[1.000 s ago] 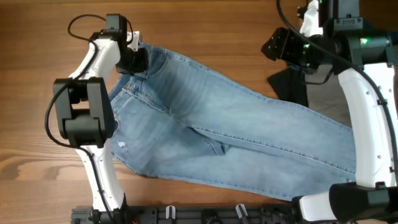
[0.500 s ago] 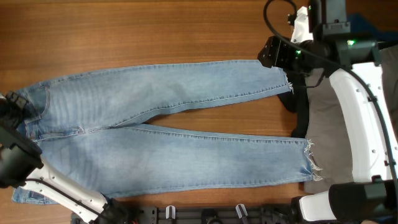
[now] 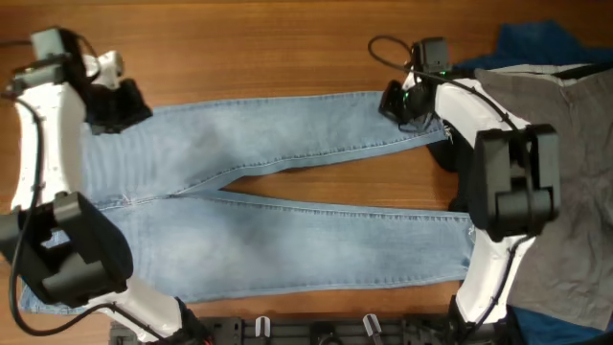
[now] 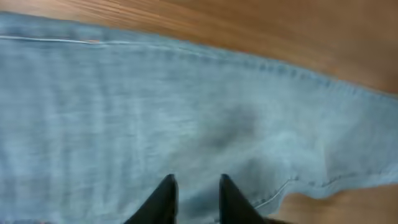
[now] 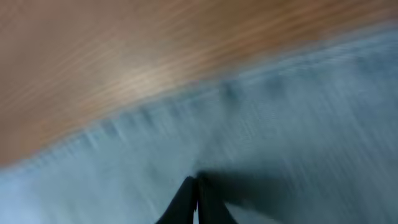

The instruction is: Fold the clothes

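We see light blue jeans (image 3: 287,192) spread flat on the wooden counter (image 3: 268,48), waist at left, both legs running right in a narrow V, frayed hems at right. Left fingers (image 3: 129,105) hover over the upper leg's thigh. Right fingers (image 3: 393,101) sit on the upper leg near its hem. We can't read the right grip from above. At right lie a grey garment (image 3: 579,172), dark blue fabric (image 3: 527,43) and black fabric (image 3: 462,168).

No readable text or labels appear anywhere.
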You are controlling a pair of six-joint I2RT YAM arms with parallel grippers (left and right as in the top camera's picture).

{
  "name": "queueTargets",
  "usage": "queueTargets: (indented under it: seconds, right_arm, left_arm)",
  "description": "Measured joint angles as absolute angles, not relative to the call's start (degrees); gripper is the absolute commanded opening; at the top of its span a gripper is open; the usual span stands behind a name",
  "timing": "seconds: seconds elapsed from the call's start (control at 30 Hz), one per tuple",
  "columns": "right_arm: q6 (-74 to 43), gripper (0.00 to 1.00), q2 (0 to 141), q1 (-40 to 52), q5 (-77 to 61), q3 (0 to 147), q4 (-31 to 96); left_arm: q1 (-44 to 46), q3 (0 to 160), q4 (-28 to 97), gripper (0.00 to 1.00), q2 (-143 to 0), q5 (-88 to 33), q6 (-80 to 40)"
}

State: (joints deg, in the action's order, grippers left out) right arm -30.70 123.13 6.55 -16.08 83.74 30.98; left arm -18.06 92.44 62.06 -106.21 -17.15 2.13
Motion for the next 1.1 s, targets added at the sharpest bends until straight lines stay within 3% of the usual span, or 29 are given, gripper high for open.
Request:
queueTargets:
  seconds: [0.23, 0.33, 0.4, 0.47, 0.53, 0.8, 1.0, 1.1]
  right_arm:
    - [-44.12, 0.04, 131.98, 6.24, -22.09, 84.84, -0.43]
    - [-44.49, 0.04, 133.53, 5.39, -24.53, 85.86, -4.36]
    - [-41.8, 0.12, 133.84, 3.97, -28.38, 88.2, -4.12]
    - [-38.41, 0.13, 131.85, 2.2, -32.84, 91.05, 0.01]
    - [-35.62, 0.13, 127.35, 1.37, -34.74, 91.46, 5.5]
    - [-24.1, 0.13, 106.65, 4.23, -26.59, 93.62, 41.01]
    - [-21.96, 0.16, 106.83, 4.14, -18.31, 93.32, 46.92]
    - [-20.62, 0.25, 106.83, 4.14, -16.19, 93.32, 49.47]
  left_arm:
    - [-13.39, 86.15, 59.31, 0.43, -106.61, -16.29, 2.31]
    - [-11.25, 84.09, 56.53, 0.44, -106.61, -16.19, 2.31]
    - [-9.58, 82.59, 52.36, 0.31, -106.63, -16.21, 2.31]
    - [-7.42, 80.6, 47.94, 0.14, -106.85, -16.25, 2.5]
    - [-5.26, 79.24, 42.94, 0.04, -107.81, -16.4, 2.66]
    - [0.4, 78.32, 36.99, 0.04, -119.24, -18.39, 0.49]
    - [0.32, 80.82, 15.62, 0.04, -125.56, -22.65, -11.73]
    - [-2.44, 84.73, 9.17, 0.04, -129.93, -26.89, -17.58]
